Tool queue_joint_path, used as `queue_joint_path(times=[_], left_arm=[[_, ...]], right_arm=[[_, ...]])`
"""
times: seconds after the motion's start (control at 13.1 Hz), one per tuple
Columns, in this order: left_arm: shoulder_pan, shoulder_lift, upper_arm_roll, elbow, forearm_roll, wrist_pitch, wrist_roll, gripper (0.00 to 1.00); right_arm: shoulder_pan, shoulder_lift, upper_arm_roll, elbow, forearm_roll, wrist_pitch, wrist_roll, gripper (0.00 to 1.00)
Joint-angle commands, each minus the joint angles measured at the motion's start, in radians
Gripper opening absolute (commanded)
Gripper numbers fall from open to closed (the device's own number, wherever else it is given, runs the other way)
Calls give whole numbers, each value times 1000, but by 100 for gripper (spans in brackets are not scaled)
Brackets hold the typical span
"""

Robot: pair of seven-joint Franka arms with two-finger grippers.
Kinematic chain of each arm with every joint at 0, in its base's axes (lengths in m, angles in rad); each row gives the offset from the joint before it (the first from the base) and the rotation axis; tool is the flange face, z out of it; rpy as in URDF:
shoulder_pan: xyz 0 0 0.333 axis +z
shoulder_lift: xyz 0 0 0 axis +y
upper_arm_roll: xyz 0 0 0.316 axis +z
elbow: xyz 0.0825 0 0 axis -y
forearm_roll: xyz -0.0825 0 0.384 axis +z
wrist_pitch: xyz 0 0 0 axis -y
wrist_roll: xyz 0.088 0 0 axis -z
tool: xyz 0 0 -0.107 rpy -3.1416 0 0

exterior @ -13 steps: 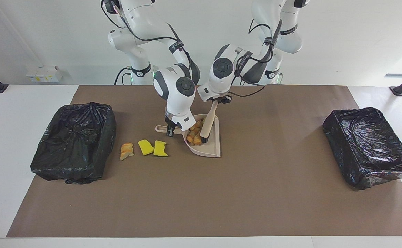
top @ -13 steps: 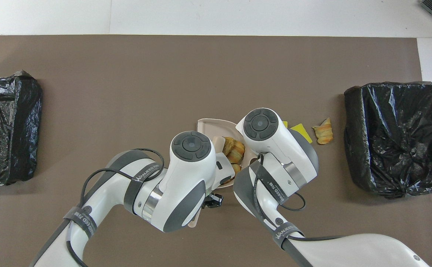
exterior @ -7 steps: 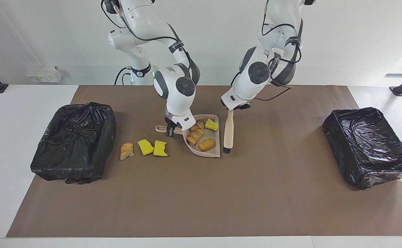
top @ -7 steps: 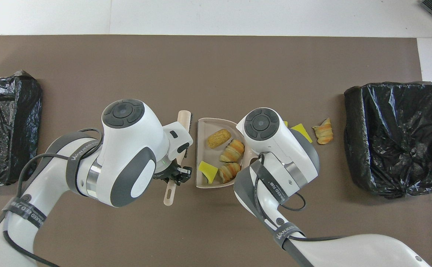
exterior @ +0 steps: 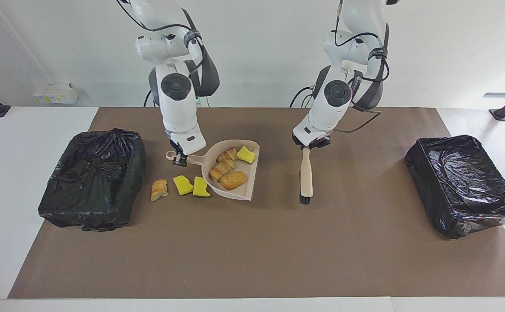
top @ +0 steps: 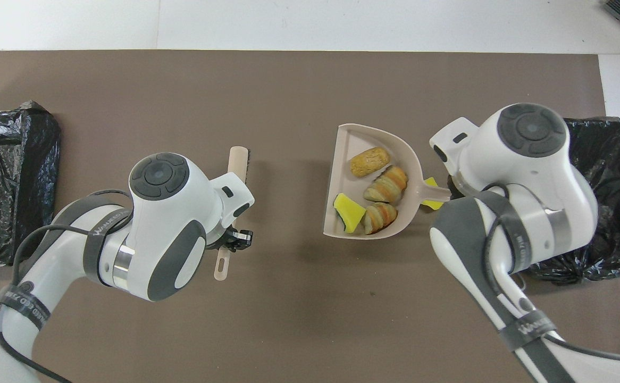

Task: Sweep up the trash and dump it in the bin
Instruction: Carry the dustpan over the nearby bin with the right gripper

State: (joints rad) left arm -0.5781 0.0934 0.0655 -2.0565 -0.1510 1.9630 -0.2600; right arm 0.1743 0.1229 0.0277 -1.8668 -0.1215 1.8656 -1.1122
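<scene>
My right gripper (exterior: 179, 159) is shut on the handle of the beige dustpan (exterior: 248, 178), which it holds a little above the mat. The dustpan (top: 344, 175) carries three bread-like lumps (top: 386, 184) and one yellow sponge chunk (top: 348, 208). On the mat beside it lie more trash: one bread-like lump (exterior: 159, 190) and two yellow sponge chunks (exterior: 182, 184). My left gripper (exterior: 307, 144) is shut on the beige brush (exterior: 306, 173), which hangs bristles down over the mat. The brush also shows in the overhead view (top: 237, 165).
A bin lined with a black bag (exterior: 92, 177) stands at the right arm's end of the table, close to the loose trash. A second black-lined bin (exterior: 462, 184) stands at the left arm's end. A brown mat (exterior: 252, 251) covers the table.
The left gripper pulled the brush out of the dustpan and moved it toward the left arm's end. The right gripper lifted the loaded dustpan and moved it toward the right arm's end.
</scene>
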Motion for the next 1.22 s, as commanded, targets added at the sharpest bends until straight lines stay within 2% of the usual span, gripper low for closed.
queue_joint_path(times=[0.0, 0.15, 0.3, 0.46, 0.53, 0.61, 0.76, 0.84, 0.91, 0.99, 1.14], left_arm=[[-116, -61, -7, -73, 18, 36, -160, 0], [-192, -54, -10, -76, 2, 39, -247, 0], [-274, -34, -9, -73, -63, 60, -347, 0], [-281, -5, -10, -74, -81, 83, -352, 0], [-281, 8, -10, -74, -85, 85, -355, 0], [-281, 20, -10, -76, -90, 97, -366, 0], [-279, 48, -10, -74, -93, 106, -381, 0], [-279, 48, -10, -67, -97, 96, -380, 18], [-278, 43, -10, -64, -97, 94, -372, 93], [-270, 34, -9, -60, -97, 93, -366, 100], [-217, 23, -7, -45, -97, 91, -363, 100]], right_arm=[[-170, 1, 5, 70, 31, -81, -157, 0], [-286, 0, 1, 86, 31, -105, -240, 0], [-372, 14, 0, 161, 13, -163, -329, 0], [-488, 26, -6, 221, -22, -177, -438, 0], [-540, 49, -5, 247, -82, -158, -501, 0], [-577, 61, -5, 265, -142, -104, -530, 0], [-637, 70, -5, 253, -263, 149, -627, 0], [-644, 70, -6, 245, -295, 185, -643, 0], [-642, 70, -6, 239, -382, 205, -637, 0], [-636, 73, -5, 226, -485, 240, -624, 0], [-622, 90, -3, 189, -602, 309, -609, 0]])
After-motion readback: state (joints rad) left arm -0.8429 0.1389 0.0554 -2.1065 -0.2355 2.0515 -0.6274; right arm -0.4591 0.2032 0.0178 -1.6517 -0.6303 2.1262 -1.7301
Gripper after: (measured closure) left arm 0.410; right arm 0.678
